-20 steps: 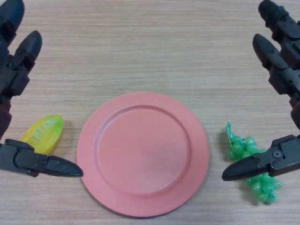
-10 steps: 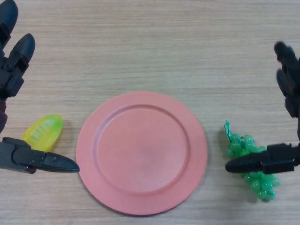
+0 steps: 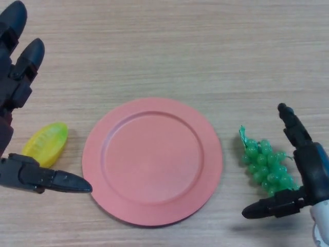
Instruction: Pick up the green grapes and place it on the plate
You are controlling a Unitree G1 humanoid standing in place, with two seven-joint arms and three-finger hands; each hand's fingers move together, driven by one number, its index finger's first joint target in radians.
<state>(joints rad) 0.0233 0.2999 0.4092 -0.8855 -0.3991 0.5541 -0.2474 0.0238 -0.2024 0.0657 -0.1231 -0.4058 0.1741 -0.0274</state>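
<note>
A pale wood-grain table (image 3: 169,46) fills the whole head view; its fine horizontal streaks run edge to edge, and nothing of the room beyond the tabletop shows.

The robot's right hand (image 3: 311,172) stands at the lower right with its fingers spread and relaxed, holding nothing. One finger (image 3: 292,126) points up the view, just to the right of the green grapes (image 3: 264,163), while the thumb (image 3: 267,207) stretches toward the view's left, just below the bunch. The grapes lie flat on the table in the open crook between that finger and thumb, stem tip toward the upper left; whether the thumb touches the lowest berries cannot be told. The bunch lies just off the right rim of the pink plate (image 3: 152,160), close to it but apart from it, and the plate carries nothing.

At the left edge, the left hand (image 3: 13,92) is likewise open and idle. Its fingers (image 3: 28,59) reach up the view, and its thumb (image 3: 64,181) points toward the plate, its tip just short of the left rim. A yellow-green toy fruit lies in the gap between those fingers and the thumb, close above the thumb, near the plate's left edge.
</note>
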